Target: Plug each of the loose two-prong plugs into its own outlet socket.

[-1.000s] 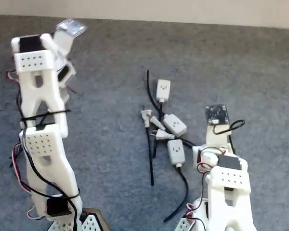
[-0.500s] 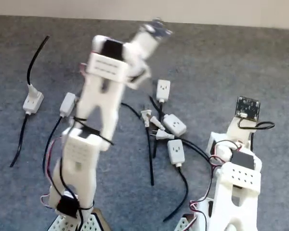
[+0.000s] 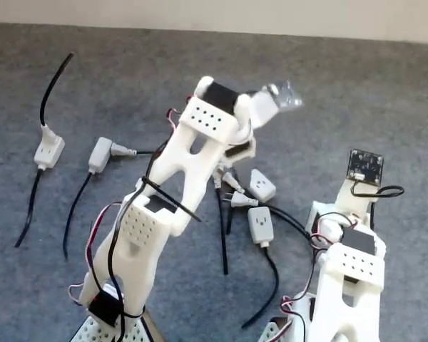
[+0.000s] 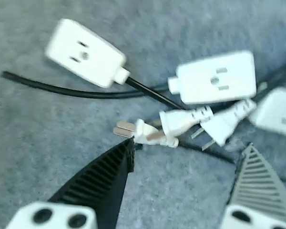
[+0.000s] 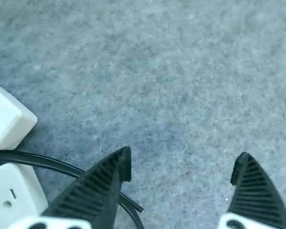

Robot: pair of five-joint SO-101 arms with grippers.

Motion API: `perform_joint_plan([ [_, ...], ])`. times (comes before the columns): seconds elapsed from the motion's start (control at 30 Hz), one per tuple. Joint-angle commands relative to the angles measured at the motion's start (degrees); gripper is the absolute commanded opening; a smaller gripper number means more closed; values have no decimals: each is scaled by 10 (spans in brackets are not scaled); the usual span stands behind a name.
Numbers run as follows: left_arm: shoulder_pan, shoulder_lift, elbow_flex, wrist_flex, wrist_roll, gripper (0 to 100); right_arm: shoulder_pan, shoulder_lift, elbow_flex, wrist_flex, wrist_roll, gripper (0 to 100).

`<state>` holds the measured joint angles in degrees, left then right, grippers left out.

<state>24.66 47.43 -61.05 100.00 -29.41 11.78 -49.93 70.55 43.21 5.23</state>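
Grey carpet (image 3: 357,85) covers the table, and the white outlet sockets lie on it as small rounded blocks on black cords. Three of them sit in a loose cluster at the middle. In the left wrist view one socket (image 4: 86,53) lies face up with its slots uncovered, a second socket (image 4: 214,78) lies near it, also face up with open slots, and a third socket (image 4: 279,107) shows at the frame's edge. Between them lie loose plugs, white with ribbed necks. One plug (image 4: 152,134) lies flat with its two brass prongs pointing away from the second socket, and another plug (image 4: 224,128) rests against its neck with its prongs angled toward the gripper. The left gripper (image 4: 189,145) hangs over this cluster with its fingers wide apart and nothing between them, the dark fingertip (image 4: 126,150) just beside the first plug's prongs. In the high view the left arm (image 3: 200,153) lies extended over the cluster and covers part of it. Well apart, on that arm's side, a far socket (image 3: 48,152) has a plug seated in its top end. Near it a further socket (image 3: 100,154) has a joined plug (image 3: 121,149) at its end; how deep it sits I cannot tell. The right gripper (image 5: 184,152) hangs over bare carpet, fingers spread and empty, with two sockets and a black cord (image 5: 62,164) near its dark finger.
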Motion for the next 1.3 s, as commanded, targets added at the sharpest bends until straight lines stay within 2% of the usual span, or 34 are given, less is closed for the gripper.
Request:
perform_joint_plan([
  [0.0,4,-8,25,9,-33,340,5,-15,-3,-12,9,325],
  [0.27,-41,-7,-30,-2,-15,238,-15,-15,-1,-12,11,325],
  [0.33,-55,-7,-36,-50,5,248,-27,-13,-1,-12,11,325],
  [0.5,-74,18,-31,-200,109,277,-30,-11,0,-12,12,325],
  [0.63,-76,61,-33,-239,123,292,-31,-15,12,-12,12,325],
  [0.73,-80,75,-33,-251,90,291,-51,-15,16,-12,12,325],
  [0.97,-75,76,-30,-231,128,293,-60,-15,16,-12,12,325],
  [1.2,2,73,-100,18,111,292,-58,-15,16,-12,13,325],
  [1.27,17,64,-103,27,105,292,-58,-15,16,-12,13,325],
])
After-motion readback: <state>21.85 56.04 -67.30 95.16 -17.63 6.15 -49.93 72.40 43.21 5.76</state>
